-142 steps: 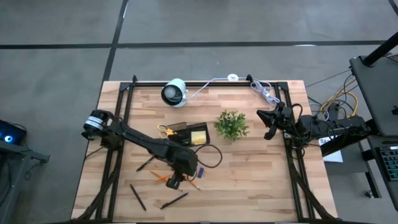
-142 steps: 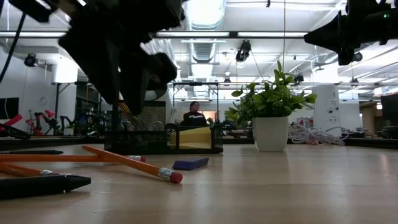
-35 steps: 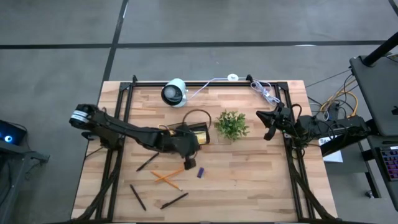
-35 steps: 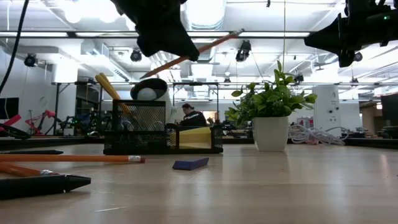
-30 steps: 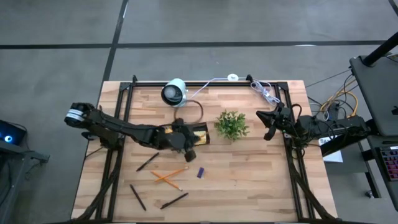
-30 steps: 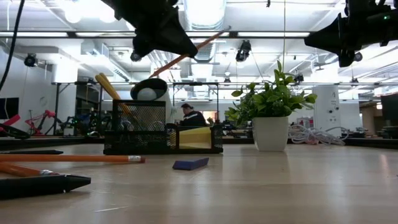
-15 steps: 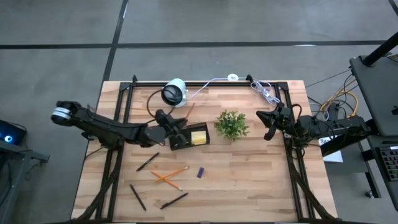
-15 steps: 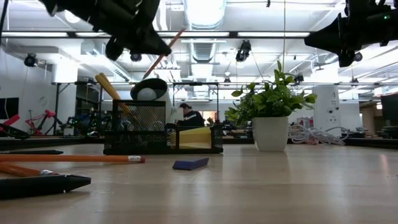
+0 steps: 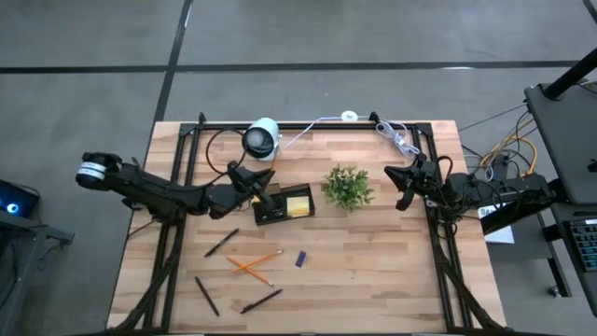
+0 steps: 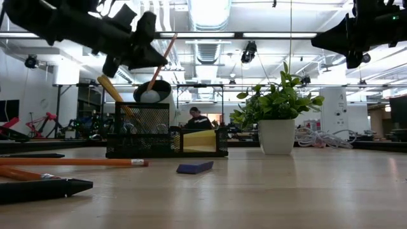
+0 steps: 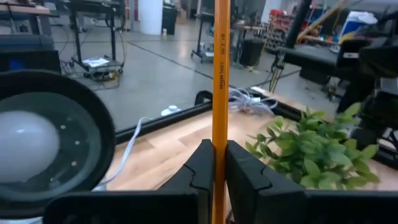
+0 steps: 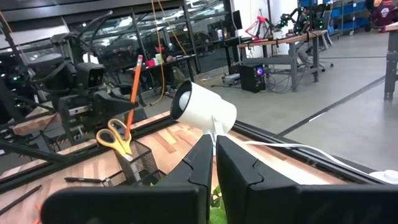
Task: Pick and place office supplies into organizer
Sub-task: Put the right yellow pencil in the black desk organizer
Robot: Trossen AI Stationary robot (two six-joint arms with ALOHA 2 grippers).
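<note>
Clutter crowds the far half of the pale wooden table [image 9: 373,271]: a white round lamp with its thin cable, a small leafy green plant [image 9: 347,186] in a white pot, and between them the black mesh organizer [image 9: 280,203], a boxy wire-grid tray. Yellow-handled scissors [image 10: 114,93] stand tilted in its tall compartment, and a yellow sticky-note pad [image 9: 298,203] fills the low one beside the plant. The left gripper [image 9: 254,180] hangs just above the organizer's tall end, its dark fingers [image 11: 239,174] pinched tight on a smooth orange pencil [image 11: 220,74], which points steeply upward with the lamp close behind it. Nearer the front edge lie loose supplies: two crossed orange pencils [image 9: 254,265] with pink erasers, a tiny blue piece [image 9: 300,259], and three thin black pens [image 9: 221,244] scattered well apart. The right gripper [image 9: 405,186] waits off by the table's right rail beyond the plant, its fingers [image 12: 233,163] pressed together on nothing.
</note>
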